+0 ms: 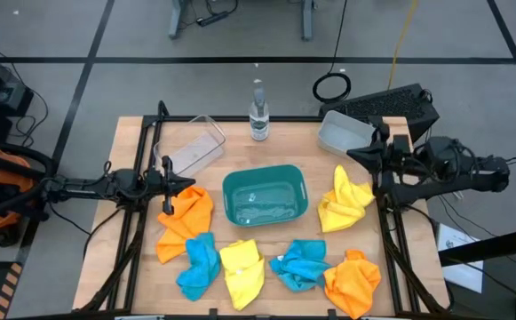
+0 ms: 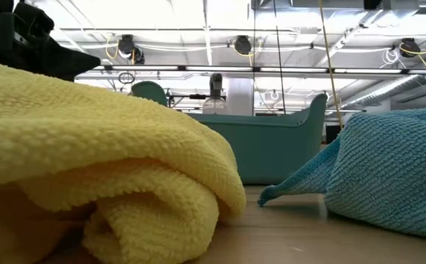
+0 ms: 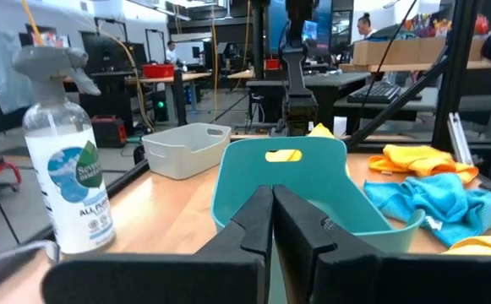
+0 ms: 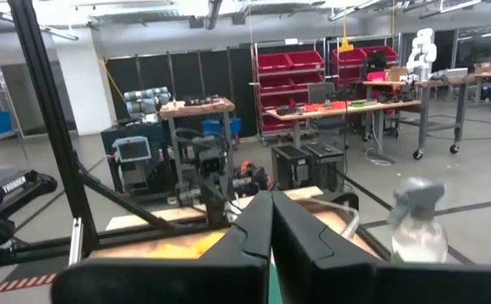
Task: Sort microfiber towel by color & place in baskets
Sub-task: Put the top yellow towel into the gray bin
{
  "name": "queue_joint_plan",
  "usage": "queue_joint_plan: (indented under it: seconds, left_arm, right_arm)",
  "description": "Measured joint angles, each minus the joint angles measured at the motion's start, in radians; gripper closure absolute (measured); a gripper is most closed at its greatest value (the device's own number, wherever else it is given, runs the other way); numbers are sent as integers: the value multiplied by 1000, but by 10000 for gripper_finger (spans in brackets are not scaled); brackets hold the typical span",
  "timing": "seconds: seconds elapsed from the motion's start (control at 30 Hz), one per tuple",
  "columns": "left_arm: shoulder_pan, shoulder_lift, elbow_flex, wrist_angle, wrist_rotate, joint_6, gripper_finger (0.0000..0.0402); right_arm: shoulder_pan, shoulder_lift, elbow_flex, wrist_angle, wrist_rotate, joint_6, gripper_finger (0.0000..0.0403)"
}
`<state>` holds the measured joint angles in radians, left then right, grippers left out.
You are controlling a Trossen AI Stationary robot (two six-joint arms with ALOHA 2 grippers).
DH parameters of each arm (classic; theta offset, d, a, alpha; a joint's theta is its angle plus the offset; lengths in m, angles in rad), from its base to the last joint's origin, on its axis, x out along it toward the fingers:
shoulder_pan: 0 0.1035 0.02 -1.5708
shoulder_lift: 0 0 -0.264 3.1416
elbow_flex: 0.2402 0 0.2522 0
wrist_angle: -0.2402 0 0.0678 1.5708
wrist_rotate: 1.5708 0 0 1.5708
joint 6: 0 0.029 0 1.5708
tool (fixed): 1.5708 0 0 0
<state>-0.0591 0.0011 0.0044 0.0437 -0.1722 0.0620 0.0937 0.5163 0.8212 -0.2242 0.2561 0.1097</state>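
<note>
Six microfiber towels lie crumpled on the table around the teal tub: an orange one, a blue one and a yellow one on the left and near side, another blue, orange and yellow on the right. The clear tub and the pale grey tub stand toward the far edge. My left gripper is shut and hovers by the left orange towel's far edge. My right gripper is shut, between the grey tub and the right yellow towel.
A clear spray bottle stands at the far edge between the clear and grey tubs. The low view is filled by the yellow towel and a blue towel, with the teal tub behind. Bare wood shows between teal tub and far tubs.
</note>
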Motion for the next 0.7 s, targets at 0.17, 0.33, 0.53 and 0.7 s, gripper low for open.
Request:
queue_joint_plan:
  seconds: [0.17, 0.33, 0.53, 0.7]
  left_arm:
    - [0, 0, 0, 0, 0, -2, 384]
    - [0, 1, 0, 0, -8, 1, 384]
    - [0, 1, 0, -1, -15, -11, 384]
    - [0, 4, 0, -2, -16, -29, 384]
  right_arm:
    - [0, 114, 129, -55, 0, 8, 403]
    - [0, 215, 197, -116, -1, 24, 403]
    - [0, 274, 203, -222, -103, 59, 403]
    - [17, 294, 203, -297, -99, 152, 403]
